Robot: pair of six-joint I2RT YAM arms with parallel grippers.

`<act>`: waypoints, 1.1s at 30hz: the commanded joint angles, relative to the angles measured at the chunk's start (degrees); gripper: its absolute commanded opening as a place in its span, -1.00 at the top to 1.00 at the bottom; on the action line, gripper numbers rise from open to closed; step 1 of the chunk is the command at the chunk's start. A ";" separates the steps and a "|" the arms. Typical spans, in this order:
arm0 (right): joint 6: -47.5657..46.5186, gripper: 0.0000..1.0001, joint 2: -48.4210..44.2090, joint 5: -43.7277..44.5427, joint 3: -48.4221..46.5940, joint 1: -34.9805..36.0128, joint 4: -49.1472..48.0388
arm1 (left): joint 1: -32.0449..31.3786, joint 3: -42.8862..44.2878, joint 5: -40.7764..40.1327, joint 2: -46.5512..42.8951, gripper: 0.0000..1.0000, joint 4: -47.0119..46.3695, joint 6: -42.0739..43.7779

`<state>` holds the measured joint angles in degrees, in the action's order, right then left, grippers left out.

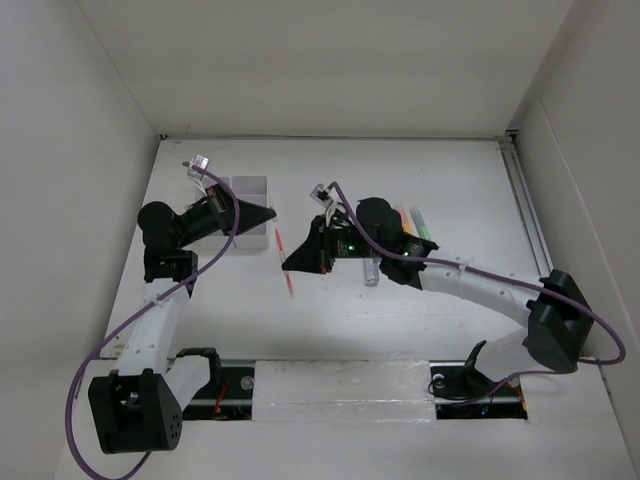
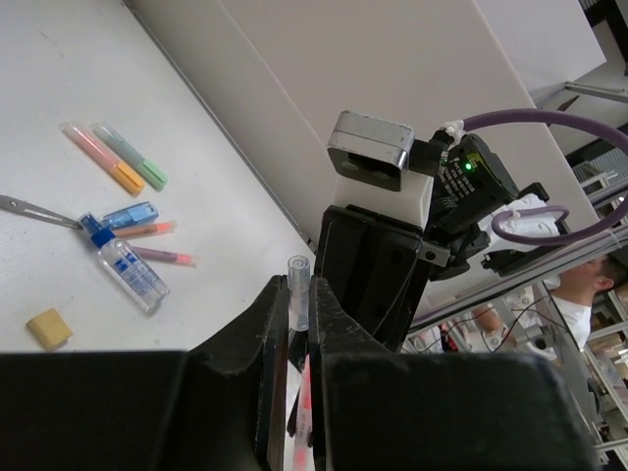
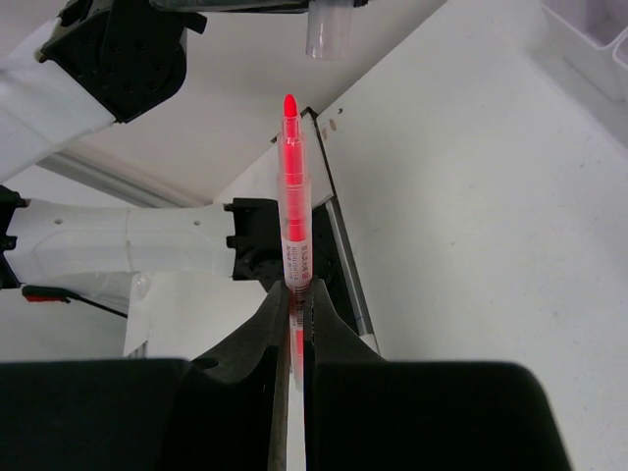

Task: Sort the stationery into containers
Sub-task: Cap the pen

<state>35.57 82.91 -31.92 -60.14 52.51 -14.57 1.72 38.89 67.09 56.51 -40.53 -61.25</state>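
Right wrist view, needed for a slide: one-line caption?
Right gripper shut on a red pen, a clear cap beyond its tip.

Nothing legible anywhere. The red pen (image 3: 292, 211) carries a line of small dark print along its clear barrel, but the letters are too small and blurred to make out

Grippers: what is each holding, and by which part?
The right gripper clamps a red pen by its rear barrel, tip free. The left gripper pinches a clear cap by its sides.
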 commanded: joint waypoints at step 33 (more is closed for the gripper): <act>-0.94 1.00 1.20 -2.79 -3.41 -1.36 -1.16 | 0.22 -0.49 1.64 -0.96 1.00 -1.48 1.58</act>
<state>34.74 84.90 -33.50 -61.10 50.43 -13.69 1.72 38.87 67.09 56.51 -39.44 -60.88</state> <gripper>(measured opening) 0.075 0.040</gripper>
